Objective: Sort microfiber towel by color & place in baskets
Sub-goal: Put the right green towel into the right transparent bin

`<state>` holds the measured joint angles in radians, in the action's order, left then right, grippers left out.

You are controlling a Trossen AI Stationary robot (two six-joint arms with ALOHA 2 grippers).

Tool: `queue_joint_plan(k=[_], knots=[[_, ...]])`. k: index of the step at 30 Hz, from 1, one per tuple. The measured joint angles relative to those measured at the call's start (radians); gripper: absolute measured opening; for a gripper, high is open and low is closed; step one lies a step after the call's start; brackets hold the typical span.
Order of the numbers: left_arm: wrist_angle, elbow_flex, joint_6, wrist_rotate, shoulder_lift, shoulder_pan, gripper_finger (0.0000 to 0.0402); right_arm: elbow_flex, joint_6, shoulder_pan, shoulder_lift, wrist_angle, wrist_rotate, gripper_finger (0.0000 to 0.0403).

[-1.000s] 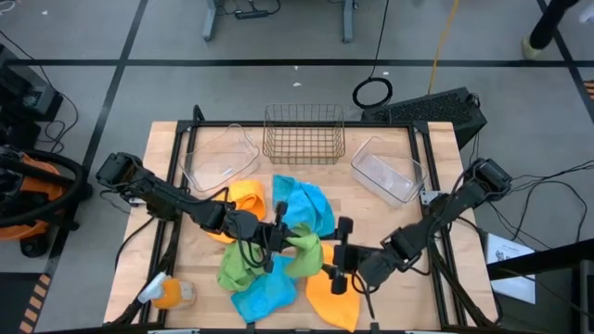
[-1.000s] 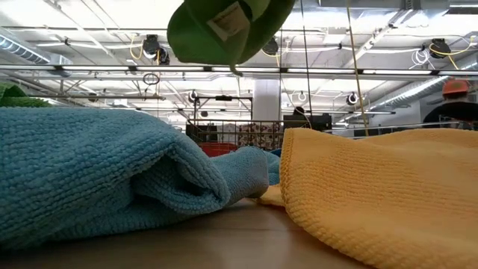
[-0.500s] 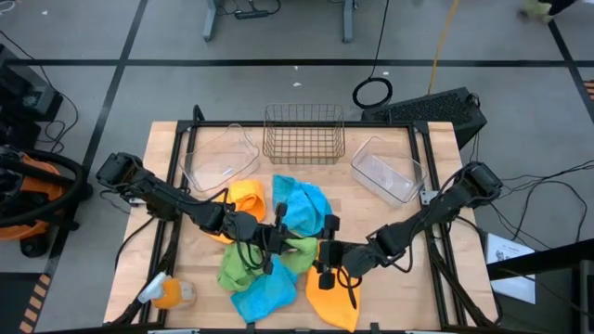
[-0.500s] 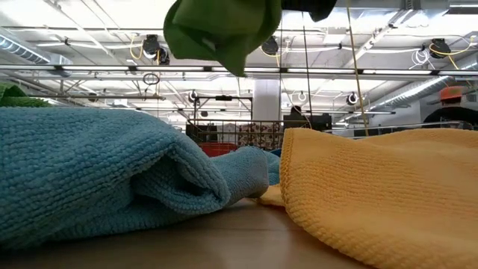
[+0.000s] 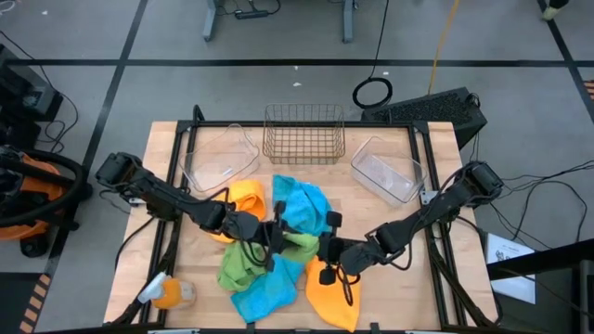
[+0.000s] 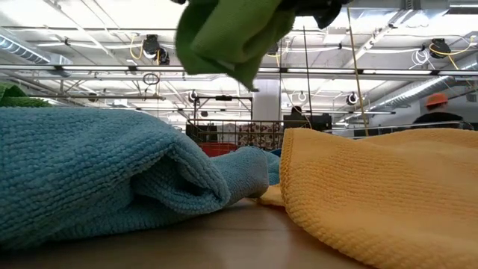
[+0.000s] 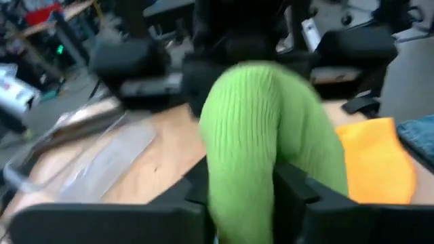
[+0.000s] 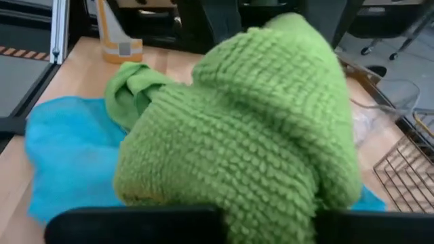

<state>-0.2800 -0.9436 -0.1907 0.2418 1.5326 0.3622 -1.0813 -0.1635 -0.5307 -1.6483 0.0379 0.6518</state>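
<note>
Overhead view of the wooden table [image 5: 176, 148], both arms meeting at a raised green towel [image 5: 299, 247] in the lower centre of the frame. The left hand [image 5: 277, 236] reaches in from the left edge, its two dark fingers [image 7: 293, 184] standing either side of the green cloth with the fabric running between them; whether they press on it cannot be told. The right hand [image 5: 325, 249] comes in from the right edge and is closed on the same green towel, which fills its wrist view.

Along the upper edge of the table stand the three containers: a clear bin [image 5: 220, 156] at upper left, tilted with one corner toward the cloth pile, the copper wire basket [image 5: 303, 133] at upper centre, and a second clear bin [image 5: 387, 169] at upper right, set at an angle. All three are well apart from the hands, with bare wood between them and the towels.

The towels crowd the lower middle: an orange towel [image 5: 243, 199] at left, a blue towel [image 5: 303, 203] just below the wire basket, a second green towel [image 5: 238, 267] at lower left, a blue towel [image 5: 264, 292] and an orange towel [image 5: 332, 297] near the bottom edge. An orange-and-white bottle [image 5: 169, 293] lies at the lower left corner. Open wood shows at the table's left and right margins.

In the table-height view the green towel hangs at the top of the frame, clear of the blue and orange cloths below.
</note>
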Motion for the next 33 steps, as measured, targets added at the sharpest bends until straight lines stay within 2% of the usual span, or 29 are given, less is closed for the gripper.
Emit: queue_joint_plan(k=[3,7,12,15,19,25,29,33], knots=[[0.044,0.000,0.025,0.071,-0.004,0.001,0.0175,0.000,-0.017,-0.002,0.032,-0.065,0.013,0.0014],[0.068,0.000,0.028,0.160,-0.017,0.000,0.0244,0.000,-0.057,-0.009,0.088,-0.195,0.110,0.0014],[0.107,-0.001,0.056,0.262,-0.039,0.006,0.0293,0.000,-0.156,-0.008,0.172,-0.438,0.197,0.0014],[0.142,0.000,0.101,0.323,-0.049,0.001,0.0301,0.000,-0.228,0.002,0.225,-0.612,0.254,0.0014],[0.213,0.000,0.135,0.331,-0.056,-0.014,0.0301,0.000,-0.343,0.044,0.298,-0.856,0.313,0.0015],[0.253,0.000,0.159,0.315,-0.058,-0.028,0.0301,0.000,-0.510,0.185,0.389,-1.183,0.302,0.0016],[0.255,0.000,0.160,0.294,-0.058,-0.028,0.0301,0.000,-0.525,0.309,0.418,-1.309,0.239,0.0016],[0.255,0.000,0.163,0.256,-0.058,-0.025,0.0301,0.040,-0.424,0.412,0.432,-1.299,0.171,0.0017]])
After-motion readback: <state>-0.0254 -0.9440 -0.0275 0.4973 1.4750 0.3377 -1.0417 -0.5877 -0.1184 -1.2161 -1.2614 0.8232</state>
